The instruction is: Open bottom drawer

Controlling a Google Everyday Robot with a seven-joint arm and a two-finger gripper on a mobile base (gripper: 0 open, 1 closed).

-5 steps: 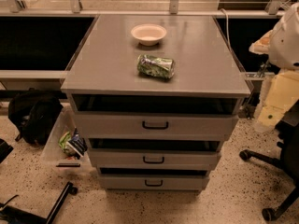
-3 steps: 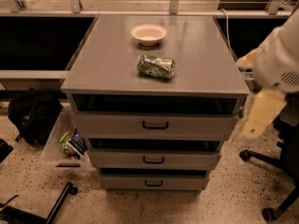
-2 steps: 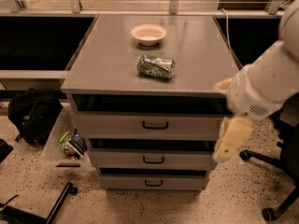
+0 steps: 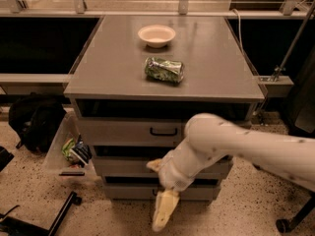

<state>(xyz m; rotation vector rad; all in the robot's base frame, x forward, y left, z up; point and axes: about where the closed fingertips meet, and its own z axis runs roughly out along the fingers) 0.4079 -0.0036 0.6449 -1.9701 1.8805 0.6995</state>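
Observation:
The grey cabinet (image 4: 162, 58) has three flat drawer fronts. The bottom drawer (image 4: 127, 191) is the lowest front and looks closed; its black bar handle is hidden behind my gripper. My gripper (image 4: 164, 211) hangs pointing down right in front of the bottom drawer's middle, near the floor. My white arm (image 4: 246, 144) reaches in from the right and crosses the middle drawer (image 4: 118, 167). The top drawer (image 4: 118, 131) shows its black handle (image 4: 163, 131).
A white bowl (image 4: 156, 35) and a crumpled green can (image 4: 164, 70) lie on the cabinet top. A black backpack (image 4: 33, 122) and a clear bin (image 4: 69, 154) of items stand left of the cabinet. A black frame (image 4: 54, 220) lies at the lower left, a chair base (image 4: 290, 219) at the lower right.
My arm has swung from the right side leftward and down across the drawer fronts. The gripper has dropped from beside the top drawer to the bottom drawer's front.

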